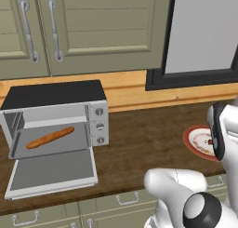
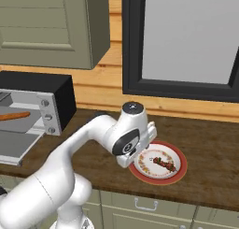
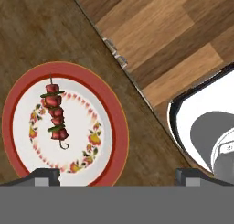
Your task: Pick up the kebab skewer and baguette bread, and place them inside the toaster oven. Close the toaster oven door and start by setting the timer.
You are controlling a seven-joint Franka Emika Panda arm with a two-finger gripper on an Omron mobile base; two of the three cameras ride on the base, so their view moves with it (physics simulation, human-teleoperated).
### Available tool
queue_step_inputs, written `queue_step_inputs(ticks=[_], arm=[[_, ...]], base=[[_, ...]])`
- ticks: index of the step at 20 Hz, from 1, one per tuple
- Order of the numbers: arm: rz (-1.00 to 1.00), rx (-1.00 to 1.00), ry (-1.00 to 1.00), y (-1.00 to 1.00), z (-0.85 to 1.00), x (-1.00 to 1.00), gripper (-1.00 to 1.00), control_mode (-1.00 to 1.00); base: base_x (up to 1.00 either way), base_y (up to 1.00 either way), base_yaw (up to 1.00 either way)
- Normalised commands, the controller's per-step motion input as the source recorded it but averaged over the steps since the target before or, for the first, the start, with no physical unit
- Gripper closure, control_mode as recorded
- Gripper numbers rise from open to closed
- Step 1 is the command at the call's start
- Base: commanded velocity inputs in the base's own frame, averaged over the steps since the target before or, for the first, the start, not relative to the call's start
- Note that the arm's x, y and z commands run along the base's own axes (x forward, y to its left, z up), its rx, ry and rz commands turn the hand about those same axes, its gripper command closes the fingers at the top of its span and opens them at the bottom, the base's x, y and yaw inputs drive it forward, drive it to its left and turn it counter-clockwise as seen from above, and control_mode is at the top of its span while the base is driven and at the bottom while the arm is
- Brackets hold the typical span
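One kebab skewer (image 3: 55, 112) lies on the plate (image 3: 116, 127); the tool (image 3: 118, 176) hovers above, fully open, empty.

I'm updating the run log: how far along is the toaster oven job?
Done: the baguette bread lies on the tray inside the toaster oven. In hand: the open claw hovers above the kebab skewer on its plate. Left: load the skewer, close the toaster oven door, set the timer.

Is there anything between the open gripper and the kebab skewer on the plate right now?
Nothing visible. In the hand view the kebab skewer lies alone on the red-rimmed plate, with the gripper open above the plate's near edge. No other object sits over or beside the skewer.
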Motion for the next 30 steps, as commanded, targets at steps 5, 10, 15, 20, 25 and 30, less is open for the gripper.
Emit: queue_step_inputs(ticks=[5, 10, 15, 20, 25, 30], arm=[[0.00, -0.07, 0.00, -0.35, -0.53, 0.33, -1.00, -1.00], [-0.01, -0.04, 0.00, -0.10, -0.23, 0.53, -1.00, -1.00], [-0.07, 0.00, 0.06, -0.17, -0.01, 0.50, -1.00, -1.00], [-0.12, 0.00, 0.07, -0.21, -0.02, 0.34, -1.00, -1.00], [-0.09, 0.00, 0.00, -0.22, -0.31, 0.17, -1.00, -1.00], [-0.04, 0.00, 0.00, -0.14, -0.42, 0.10, -1.00, -1.00]], base=[[0.00, 0.00, 0.00], [0.00, 0.00, 0.00], [0.00, 0.00, 0.00], [0.00, 0.00, 0.00], [0.00, 0.00, 0.00], [0.00, 0.00, 0.00]])
